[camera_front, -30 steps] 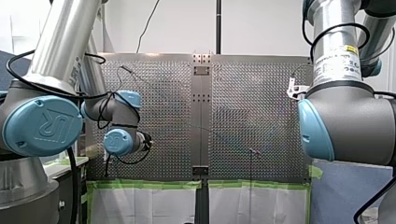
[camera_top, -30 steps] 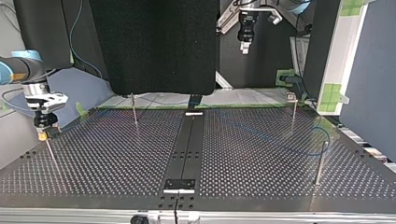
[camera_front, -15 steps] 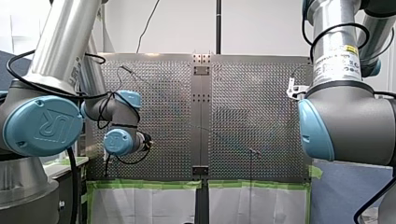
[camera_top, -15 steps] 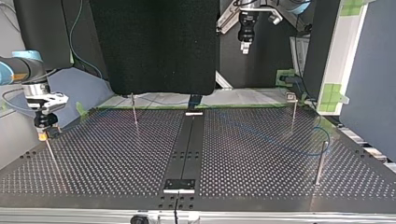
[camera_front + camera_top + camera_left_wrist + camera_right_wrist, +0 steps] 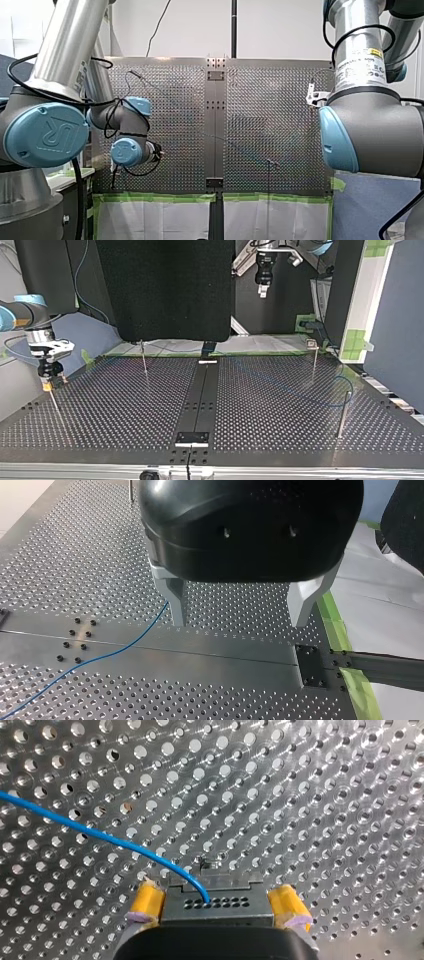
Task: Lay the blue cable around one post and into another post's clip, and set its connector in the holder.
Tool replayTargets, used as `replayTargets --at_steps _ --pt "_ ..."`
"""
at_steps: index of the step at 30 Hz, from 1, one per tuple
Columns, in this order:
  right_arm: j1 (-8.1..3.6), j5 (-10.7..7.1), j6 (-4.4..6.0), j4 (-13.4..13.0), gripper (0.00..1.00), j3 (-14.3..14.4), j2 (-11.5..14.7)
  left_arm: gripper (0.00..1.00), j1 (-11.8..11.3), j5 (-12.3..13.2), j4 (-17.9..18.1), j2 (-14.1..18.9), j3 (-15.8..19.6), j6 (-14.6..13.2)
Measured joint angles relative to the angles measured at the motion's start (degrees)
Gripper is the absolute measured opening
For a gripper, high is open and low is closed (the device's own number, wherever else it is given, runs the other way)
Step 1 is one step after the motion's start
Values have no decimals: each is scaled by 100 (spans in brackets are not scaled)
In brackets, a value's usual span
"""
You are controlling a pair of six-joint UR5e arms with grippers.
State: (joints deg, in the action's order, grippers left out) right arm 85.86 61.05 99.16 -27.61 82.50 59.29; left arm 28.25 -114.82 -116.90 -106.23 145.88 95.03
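Top: right gripper (image 5: 48,382) at view's left, above a post (image 5: 54,405); cable (image 5: 351,387) bends round the far-right post. Left wrist: left gripper (image 5: 239,622) spread wide, empty, cable lying on table (image 5: 240,655) beside one finger. Right wrist: yellow pads (image 5: 146,901) clamp connector (image 5: 215,901).

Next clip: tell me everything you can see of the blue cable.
The blue cable is a thin, smooth-looking blue wire. In the right wrist view it curves over the perforated table and ends in a dark connector held between my right gripper's yellow pads. In the left wrist view it lies across the table's centre strip, running up to one finger of my open left gripper. In the top view it appears to bend around the post at the right.
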Motion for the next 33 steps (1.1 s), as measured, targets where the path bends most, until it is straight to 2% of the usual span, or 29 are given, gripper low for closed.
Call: replayTargets --at_steps 11,21,33 --pt "1 16 -16 22 100 1 0 100 -26 7 -1 0 0 -3" --pt "9 127 -83 48 100 1 18 100 -44 8 -1 0 0 -13" --pt "16 243 -89 50 100 3 41 100 -46 8 -1 -1 0 -17"
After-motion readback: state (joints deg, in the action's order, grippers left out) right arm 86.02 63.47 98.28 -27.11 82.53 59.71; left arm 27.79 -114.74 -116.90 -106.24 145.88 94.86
